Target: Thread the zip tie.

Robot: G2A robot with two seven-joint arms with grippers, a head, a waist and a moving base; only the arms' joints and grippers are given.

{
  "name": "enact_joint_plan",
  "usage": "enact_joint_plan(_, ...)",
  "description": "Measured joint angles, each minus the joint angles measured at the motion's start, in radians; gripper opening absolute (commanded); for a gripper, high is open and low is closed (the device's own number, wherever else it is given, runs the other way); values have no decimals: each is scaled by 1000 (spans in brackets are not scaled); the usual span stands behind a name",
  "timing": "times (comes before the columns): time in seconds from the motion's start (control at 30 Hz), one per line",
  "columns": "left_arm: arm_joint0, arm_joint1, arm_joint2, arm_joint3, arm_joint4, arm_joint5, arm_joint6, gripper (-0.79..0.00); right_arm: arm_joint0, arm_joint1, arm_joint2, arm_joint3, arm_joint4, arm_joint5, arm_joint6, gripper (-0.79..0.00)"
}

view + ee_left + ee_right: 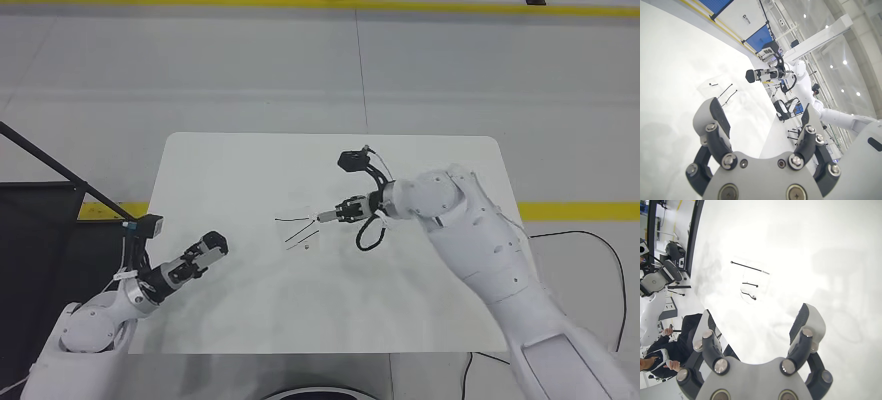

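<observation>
**Both grippers empty, zip ties loose on the table**

The right gripper (pixel 756 310) is spread wide with nothing in it. It hangs just short of the ties, and the long zip tie (pixel 748 266) lies farthest ahead of its fingertips. Two shorter ties (pixel 750 284) lie nearer to it.

The left gripper (pixel 761 104) is also wide open and empty. The same ties are well ahead of it, between the two grippers.

My judgement is that the grasp comes first. The strap lies thin and flat on the table (pixel 250 300), so come down steeply, straddle it across its width near one end, and close fully. Leave the head and tail free for the other gripper, because the strap is likely to slide.
</observation>
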Motion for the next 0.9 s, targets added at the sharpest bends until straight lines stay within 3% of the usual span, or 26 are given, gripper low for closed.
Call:
enact_joint_plan(0.13, 0, 0, 2, 4, 6, -7, 6, 0, 62, -40, -68, 100, 13, 10, -16, -292)
enact_joint_plan(0.3, 0, 0, 2, 3, 5, -6, 5, 0, 120, -88, -133, 206, 26, 18, -34, -446)
enact_joint_plan(0.9, 0, 0, 2, 3, 5, -6, 5, 0, 196, -200, -243, 385, 28, -34, -45, -489)
